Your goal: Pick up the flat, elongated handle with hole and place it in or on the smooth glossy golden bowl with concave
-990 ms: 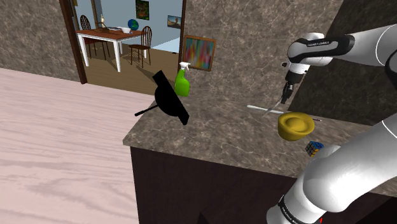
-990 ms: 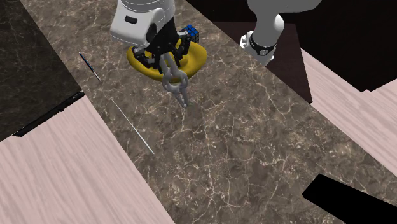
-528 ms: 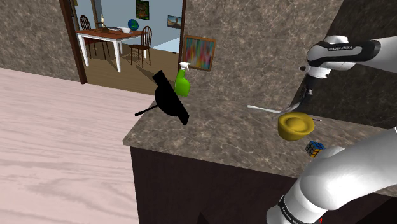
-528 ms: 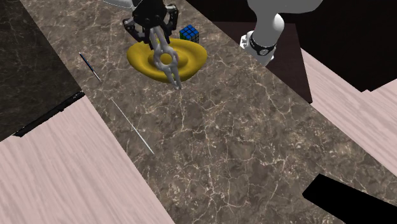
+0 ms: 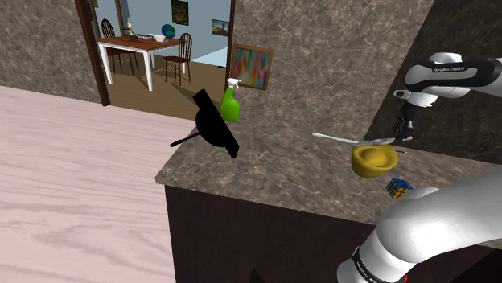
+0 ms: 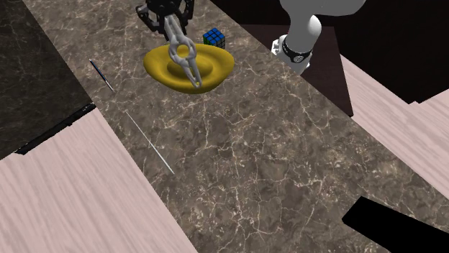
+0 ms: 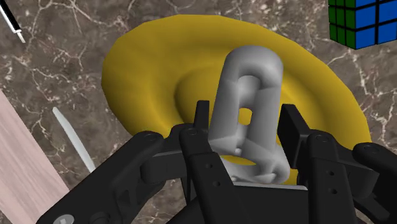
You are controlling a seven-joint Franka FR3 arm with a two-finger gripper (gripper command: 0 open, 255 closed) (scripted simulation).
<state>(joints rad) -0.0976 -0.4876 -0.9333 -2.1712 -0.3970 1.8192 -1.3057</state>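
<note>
The flat grey handle (image 6: 184, 59), long with a hole through it, hangs from my black gripper (image 6: 171, 19), which is shut on its upper end. It dangles right over the glossy yellow bowl (image 6: 219, 65), its lower tip close to the bowl's hollow. In the wrist view both fingers (image 7: 202, 122) clasp the handle (image 7: 249, 95), and the bowl (image 7: 143, 76) spreads out beneath it. In the shoulder view my gripper (image 5: 401, 132) hovers just above the far rim of the bowl (image 5: 373, 157), near the dark wall.
A colour cube (image 6: 214, 37) sits beside the bowl on the marble counter (image 6: 288, 158). A thin white rod (image 6: 150, 141) and a dark pen (image 6: 101, 75) lie nearby. A black pan (image 5: 214, 125) and a green spray bottle (image 5: 231, 103) stand at the counter's far end.
My gripper has carried the handle from beside the bowl to directly over it, moving toward the shoulder view's right. The bowl, cube and rod stay put.
</note>
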